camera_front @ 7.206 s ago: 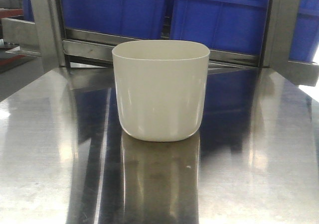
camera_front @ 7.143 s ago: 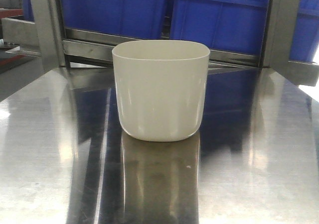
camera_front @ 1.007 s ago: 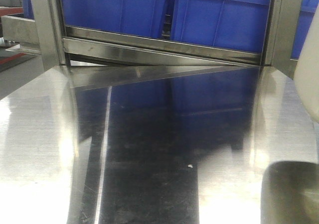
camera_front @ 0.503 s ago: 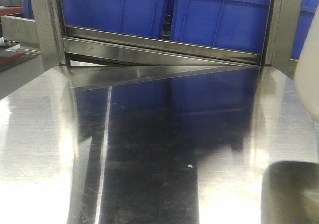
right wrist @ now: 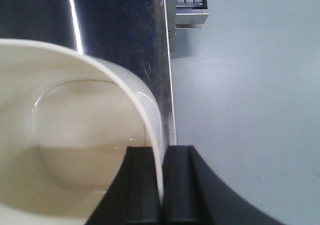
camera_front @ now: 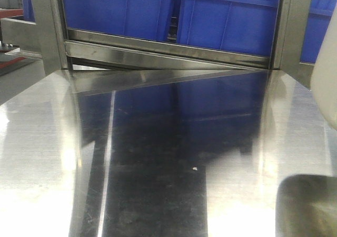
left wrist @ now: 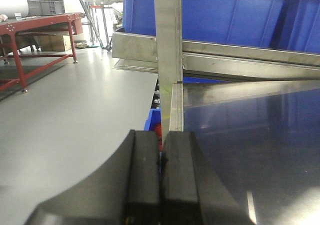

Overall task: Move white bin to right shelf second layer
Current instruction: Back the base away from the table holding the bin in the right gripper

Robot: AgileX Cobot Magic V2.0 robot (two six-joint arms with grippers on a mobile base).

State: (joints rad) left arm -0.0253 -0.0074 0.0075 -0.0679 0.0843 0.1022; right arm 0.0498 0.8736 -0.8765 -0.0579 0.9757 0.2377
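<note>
The white bin is held by the right gripper. Its two black fingers are closed on the bin's wall at the rim, one inside and one outside, with the cream plastic pinched between them. From the right wrist view the bin is seen from above, its smooth inside bare, hanging over the right-hand edge of the shiny steel tabletop, with the grey floor beside it. In the front-facing view only a rounded slice of the bin is shown at the far right border, the rest being cut off. Its dim reflection is thrown on the steel lower down, and a band of bare metal is seen between base and reflection, so the bin appears to be raised off the surface. The left gripper is seen with its jaws pressed together and nothing between them, placed at the left edge of the tabletop and in line with a steel upright post. Behind the tabletop, blue crates are ranged above a steel rail. A red-framed table is seen far off across the floor in the left wrist view.
</note>
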